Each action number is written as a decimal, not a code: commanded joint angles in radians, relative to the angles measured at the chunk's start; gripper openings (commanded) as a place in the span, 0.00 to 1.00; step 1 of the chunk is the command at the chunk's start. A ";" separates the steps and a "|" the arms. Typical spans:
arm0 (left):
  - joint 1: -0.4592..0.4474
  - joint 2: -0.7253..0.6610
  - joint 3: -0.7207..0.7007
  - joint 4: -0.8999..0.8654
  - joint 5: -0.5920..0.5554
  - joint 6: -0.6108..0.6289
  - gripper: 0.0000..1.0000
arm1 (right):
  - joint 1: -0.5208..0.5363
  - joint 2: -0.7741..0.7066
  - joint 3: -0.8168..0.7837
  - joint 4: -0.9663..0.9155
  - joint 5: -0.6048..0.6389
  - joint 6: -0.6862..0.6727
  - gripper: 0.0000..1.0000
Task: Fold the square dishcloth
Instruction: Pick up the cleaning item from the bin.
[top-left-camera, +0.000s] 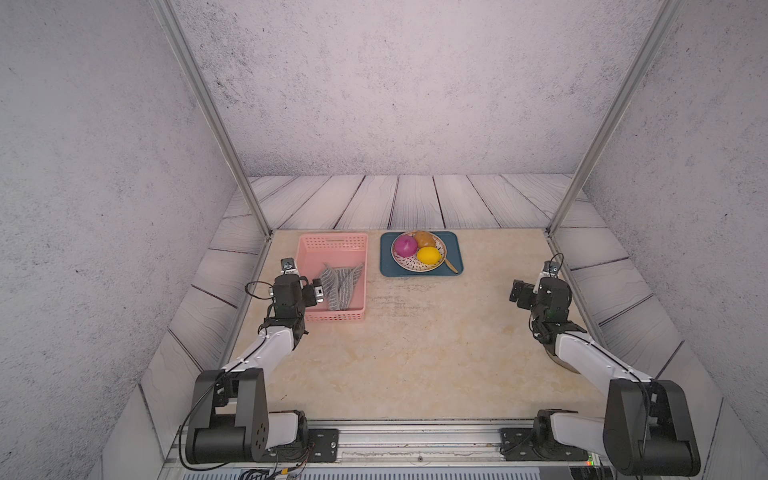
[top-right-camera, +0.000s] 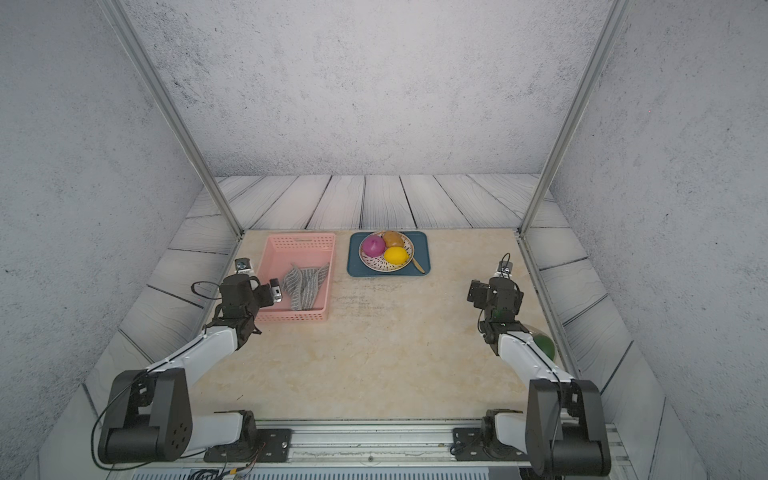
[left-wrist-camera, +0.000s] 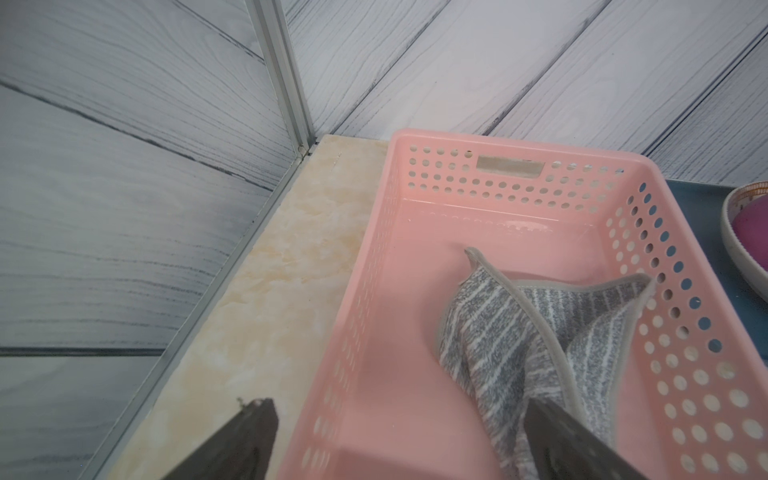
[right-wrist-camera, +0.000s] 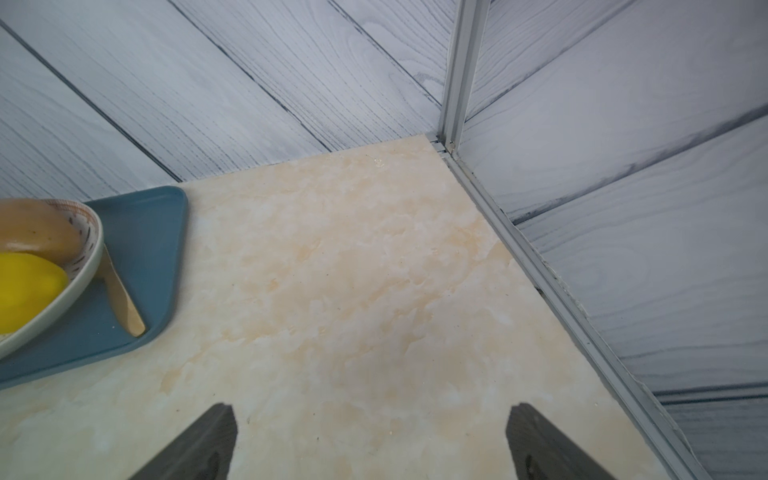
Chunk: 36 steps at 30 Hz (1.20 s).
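Your left arm (top-left-camera: 266, 353), at 7 o'clock, and right arm (top-left-camera: 590, 357), at 5, wear white shells, black joints, looping cables (top-left-camera: 247, 286).

One dishcloth (top-left-camera: 340, 286), one basket (top-left-camera: 332, 243), one tray (top-left-camera: 455, 249), one plate (top-left-camera: 405, 262) holding three fruits (top-left-camera: 429, 255)

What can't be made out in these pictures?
- Cloth, near end: left wrist view, behind one of the left fingers.
- Green thing: in a top view, mostly behind the right arm, too hidden to name.
- Wooden utensil, far end: right wrist view, under the plate.
- Plate: right wrist view, cut off by the picture's edge.
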 joint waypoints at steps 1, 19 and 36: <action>-0.023 -0.060 0.041 -0.128 0.020 -0.076 1.00 | 0.000 -0.023 0.052 -0.156 0.078 0.100 0.99; -0.329 0.050 0.287 -0.321 0.019 -0.195 1.00 | 0.000 0.001 0.170 -0.352 0.130 0.121 0.99; -0.366 0.390 0.611 -0.671 -0.266 -0.197 1.00 | -0.001 0.004 0.160 -0.344 0.124 0.112 0.99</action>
